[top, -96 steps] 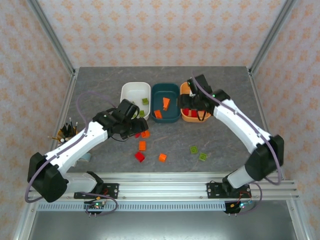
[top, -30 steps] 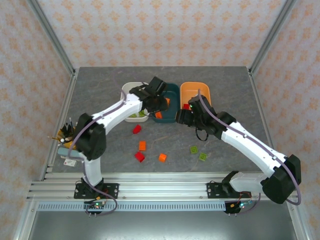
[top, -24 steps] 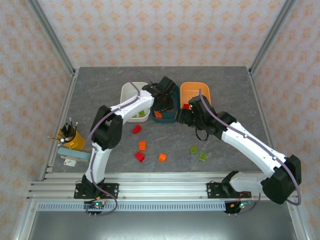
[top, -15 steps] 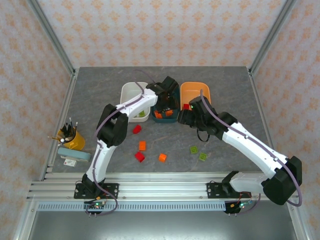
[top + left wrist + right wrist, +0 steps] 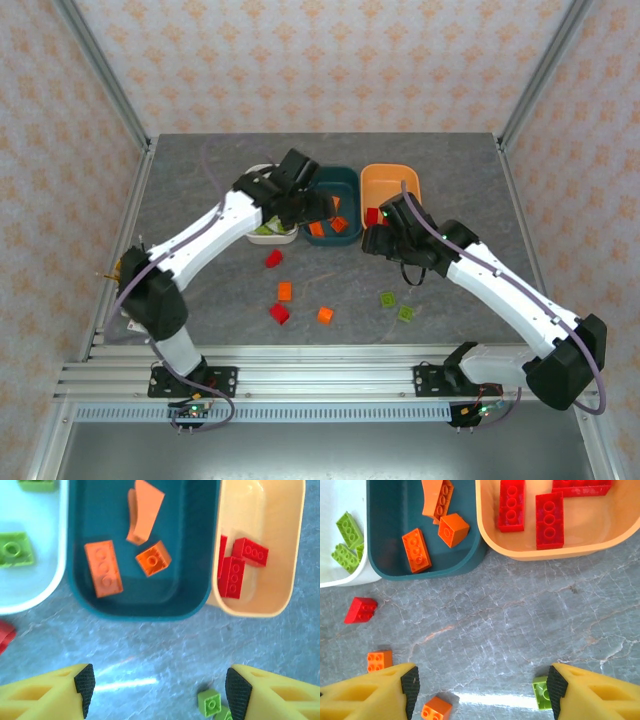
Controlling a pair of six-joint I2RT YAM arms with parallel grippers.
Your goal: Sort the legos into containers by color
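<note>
With both grippers empty, the step in hand looks like the reach for another loose brick. The left gripper (image 5: 160,690) hangs over the grey stone-patterned table (image 5: 165,650) near the front edge of the dark teal plastic tub (image 5: 140,614). Its yellow fingers (image 5: 50,695) are spread wide, with nothing between them and touching nothing. The right gripper (image 5: 482,690) is just as wide apart and empty, above bare table in front of the orange plastic tub (image 5: 545,554). Beyond them the sorting seems well along: orange bricks (image 5: 415,550) lie in the teal tub, red oblong bricks (image 5: 549,520) in the orange tub, and lime green bricks (image 5: 346,525) in the white plastic tub (image 5: 345,580). Six legos lie loose on the table: a small red brick (image 5: 272,259) just in front of the white tub, an orange square brick (image 5: 285,291), a second red brick (image 5: 279,313), another orange brick (image 5: 325,315), and a pair of lime green square bricks (image 5: 387,299) close together. The right gripper is nearest that pair. Taking one would likely call for lowering, centring the fingers around a single brick without nudging its neighbour, then carrying it across the row to the white tub, through the left arm's space.
</note>
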